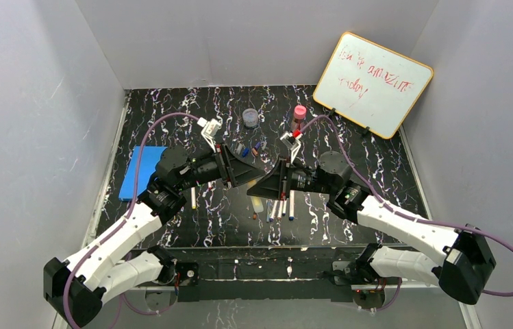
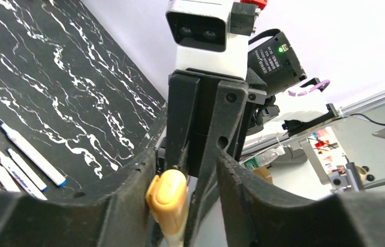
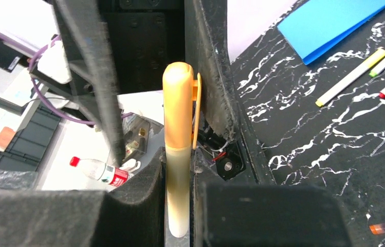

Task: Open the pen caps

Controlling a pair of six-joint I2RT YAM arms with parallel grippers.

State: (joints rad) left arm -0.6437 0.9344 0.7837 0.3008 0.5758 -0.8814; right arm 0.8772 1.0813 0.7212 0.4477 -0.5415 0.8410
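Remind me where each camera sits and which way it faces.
Top external: above and behind the bases, looking down on the table; left arm and right arm show.
Left wrist: on the left arm, looking along the left gripper at the right wrist's camera; own fingers frame the view.
Right wrist: on the right arm, looking along the right gripper, shut on the highlighter; own fingers at bottom.
Shared: both wrist views show the orange cap.

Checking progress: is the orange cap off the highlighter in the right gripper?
No, the orange cap sits on the highlighter held in the right gripper.
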